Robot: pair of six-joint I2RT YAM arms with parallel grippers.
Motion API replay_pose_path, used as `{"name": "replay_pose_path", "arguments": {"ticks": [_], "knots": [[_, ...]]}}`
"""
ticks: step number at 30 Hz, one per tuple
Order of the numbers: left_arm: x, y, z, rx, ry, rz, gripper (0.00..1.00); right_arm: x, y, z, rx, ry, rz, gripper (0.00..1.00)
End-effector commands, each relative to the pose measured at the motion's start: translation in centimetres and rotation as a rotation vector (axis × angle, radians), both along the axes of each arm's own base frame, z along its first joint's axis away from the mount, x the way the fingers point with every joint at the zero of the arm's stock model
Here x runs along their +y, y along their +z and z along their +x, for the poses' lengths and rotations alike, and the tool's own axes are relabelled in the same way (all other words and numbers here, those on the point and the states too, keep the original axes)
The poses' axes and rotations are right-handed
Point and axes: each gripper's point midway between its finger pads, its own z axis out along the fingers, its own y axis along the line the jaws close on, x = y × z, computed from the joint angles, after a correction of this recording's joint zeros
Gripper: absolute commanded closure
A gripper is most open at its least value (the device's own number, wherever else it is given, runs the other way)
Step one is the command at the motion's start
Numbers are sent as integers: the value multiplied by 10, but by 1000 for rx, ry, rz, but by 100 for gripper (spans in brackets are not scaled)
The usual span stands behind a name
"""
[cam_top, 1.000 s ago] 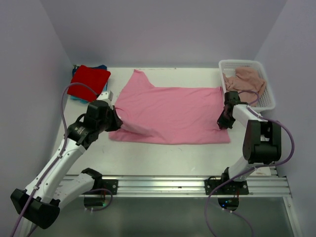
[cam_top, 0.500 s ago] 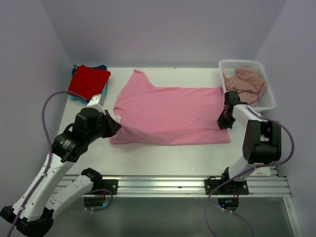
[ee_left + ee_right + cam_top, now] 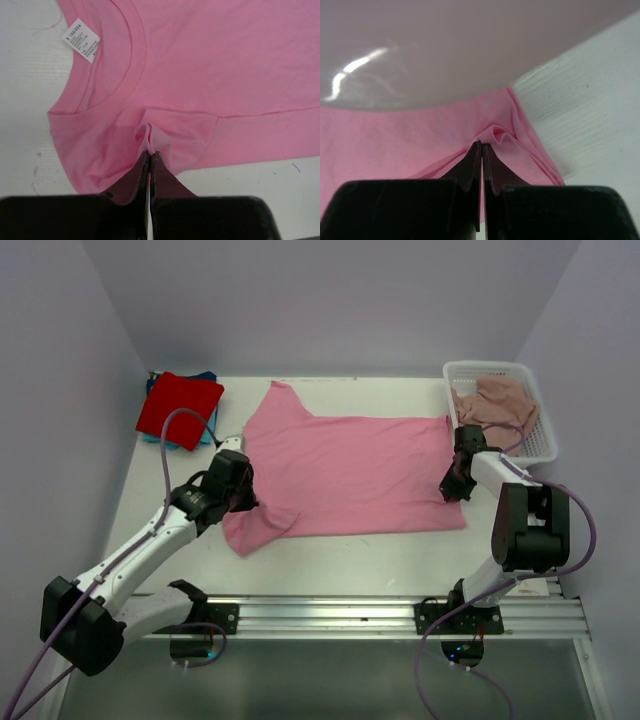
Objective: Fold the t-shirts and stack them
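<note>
Pink cloth is the concern: the bright pink t-shirt [image 3: 350, 470] lies flat on the middle of the bench [image 3: 330, 560]. We find the left gripper [image 3: 150, 155] clenched on a small pinch of shoulder cloth beside the collar, and the right gripper [image 3: 482, 145] clenched on the hem corner. Both holds are thin; in our judgement a pull could slip one free or drag the near sleeve into a crooked fold. Its long axis runs left to right, collar pointing left, hem toward the basket [image 3: 545, 445].
</note>
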Motion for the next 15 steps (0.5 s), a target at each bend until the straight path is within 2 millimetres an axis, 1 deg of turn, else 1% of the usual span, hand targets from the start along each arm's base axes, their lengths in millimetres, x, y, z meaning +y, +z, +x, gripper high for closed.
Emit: {"name": "replay_pose_path", "arguments": {"ticks": [1,3,4,6,7,10,13,14,15], "knots": [[4,33,43,-177,47,58,100,-2,3,4,-24,3,-18,100],[7,38,50,-193,52,85,100,-2,3,4,-24,4,-17,100],[10,46,57,-216,68,98,100,-3,3,4,-24,2,-18,100],[12,54,65,-247,79,117,100,-2,2,4,-22,4,-17,100],[18,56,72,-258,89,144,100,-2,2,4,-21,4,-17,100],[28,54,84,-262,112,199,100,-2,1,3,-18,3,-18,100],[32,56,94,-272,117,219,100,-3,3,3,-22,2,-21,100],[32,59,96,-282,118,221,100,-3,3,3,-22,2,-23,100],[32,66,101,-309,116,222,100,-3,3,3,-22,1,-24,100]]}}
